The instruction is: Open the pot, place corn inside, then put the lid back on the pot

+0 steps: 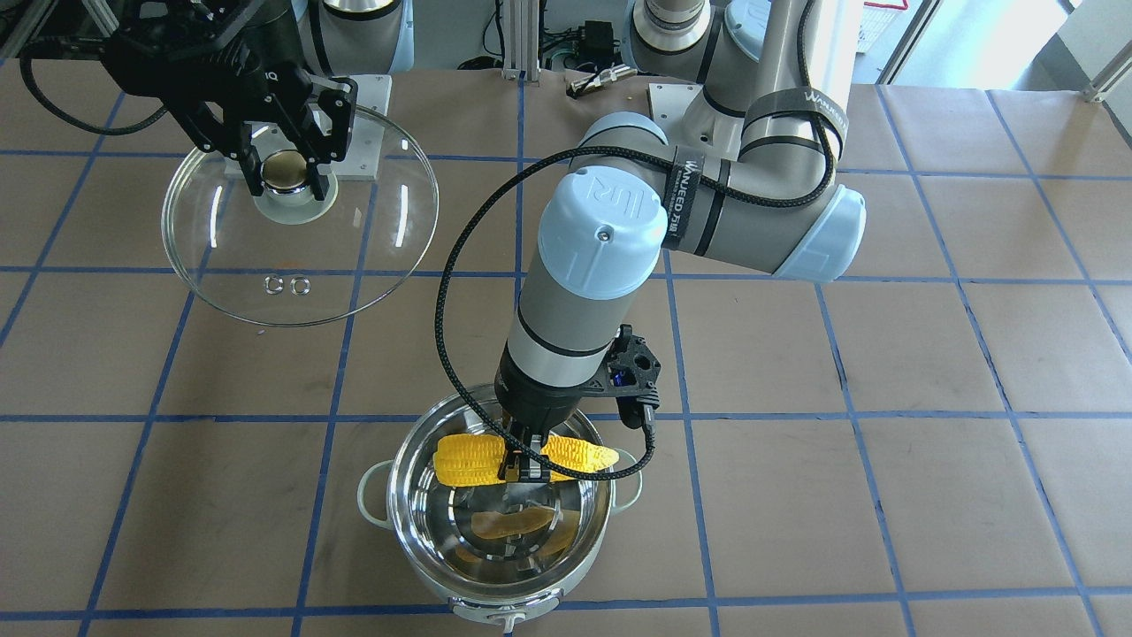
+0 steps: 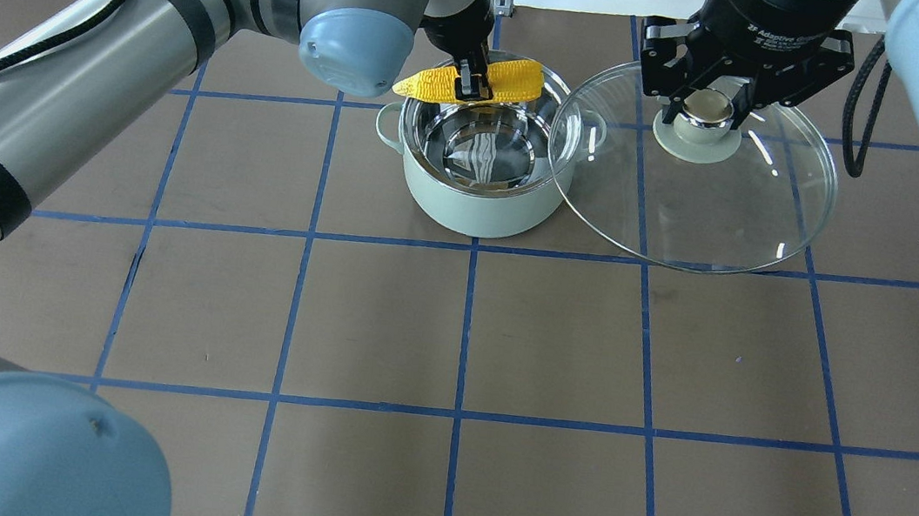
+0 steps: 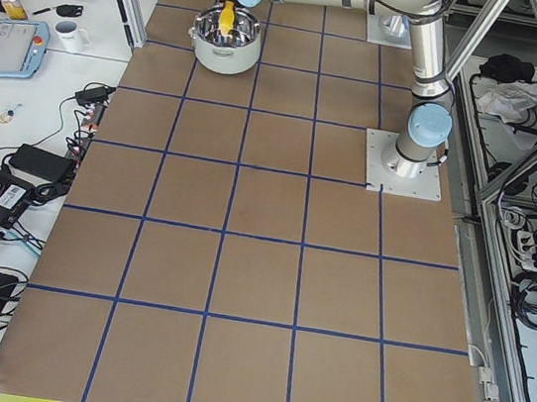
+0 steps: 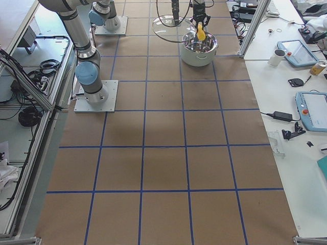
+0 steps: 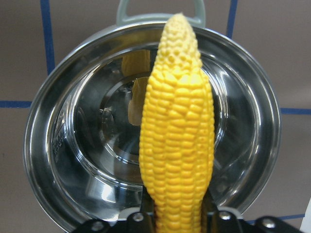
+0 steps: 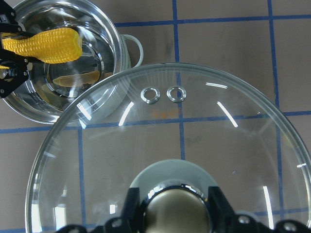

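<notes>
While the left gripper (image 1: 523, 469) is clamping one bumpy yellow corn (image 1: 469, 458) over one shiny pot (image 2: 474, 207), the right gripper (image 1: 286, 183) is grasping one clear domed lid (image 1: 354, 265).

Left wrist camera: the corn (image 5: 177, 145) runs off the bottom edge, thick end out of shot, and it blocks the middle of the pot (image 5: 53, 160). Right wrist camera: the lid (image 6: 194, 145) is cropped at the bottom, and its knob (image 6: 175, 213) too. From the front, the left gripper (image 1: 522, 467) sits mostly tucked under its own wrist (image 1: 548, 389). On the side cameras, any grip is too small to judge.
</notes>
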Robot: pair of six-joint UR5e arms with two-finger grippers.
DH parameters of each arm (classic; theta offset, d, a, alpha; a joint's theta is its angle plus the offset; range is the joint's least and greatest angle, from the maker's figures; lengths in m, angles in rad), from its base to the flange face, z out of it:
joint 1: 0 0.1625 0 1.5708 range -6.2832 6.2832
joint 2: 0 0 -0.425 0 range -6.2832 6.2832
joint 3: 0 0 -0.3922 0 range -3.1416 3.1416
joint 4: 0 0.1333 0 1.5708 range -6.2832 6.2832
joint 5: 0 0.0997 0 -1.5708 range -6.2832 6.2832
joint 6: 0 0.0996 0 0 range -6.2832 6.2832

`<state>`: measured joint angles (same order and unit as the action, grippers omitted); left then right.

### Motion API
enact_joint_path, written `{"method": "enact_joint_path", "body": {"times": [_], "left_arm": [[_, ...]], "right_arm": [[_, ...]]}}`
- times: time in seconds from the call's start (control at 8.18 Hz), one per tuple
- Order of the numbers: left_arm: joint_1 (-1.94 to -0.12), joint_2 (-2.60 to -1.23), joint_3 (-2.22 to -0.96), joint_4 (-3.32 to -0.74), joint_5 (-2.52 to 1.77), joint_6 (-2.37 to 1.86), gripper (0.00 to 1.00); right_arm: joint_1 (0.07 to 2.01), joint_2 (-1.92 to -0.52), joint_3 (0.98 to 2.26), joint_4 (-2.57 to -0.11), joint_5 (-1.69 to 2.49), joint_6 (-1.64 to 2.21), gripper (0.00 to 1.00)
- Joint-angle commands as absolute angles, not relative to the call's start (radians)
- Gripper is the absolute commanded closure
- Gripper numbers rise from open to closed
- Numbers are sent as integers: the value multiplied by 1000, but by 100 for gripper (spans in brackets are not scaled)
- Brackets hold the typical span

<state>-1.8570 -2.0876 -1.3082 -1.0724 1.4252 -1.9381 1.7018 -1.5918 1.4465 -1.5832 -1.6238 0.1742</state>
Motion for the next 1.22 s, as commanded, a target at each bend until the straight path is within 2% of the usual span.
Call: {"method": "enact_joint_path", "body": {"times": [0.0,0.49,0.61,0.98,1.1], "left_arm": [[-1859,-2102,-1310,-1068,1425,-1937,100],[-1859,-2141,-1310,-1052,1424,-1939,100],[-1859,-2154,-1310,-1046,1424,-1939,89],[-1864,-2157,-1307,-1046,1427,-1950,31],[-1865,-2157,-1307,-1045,1425,-1950,15]], "right_arm": [[1698,-1592,1447,-1580,-1623,173,57],[1698,-1597,1447,-1586,-1626,172,57],[1698,-1597,1447,-1594,-1632,172,57],[1698,-1598,1447,-1592,-1638,173,57],[1700,-1598,1447,-1589,-1638,173,57]]}}
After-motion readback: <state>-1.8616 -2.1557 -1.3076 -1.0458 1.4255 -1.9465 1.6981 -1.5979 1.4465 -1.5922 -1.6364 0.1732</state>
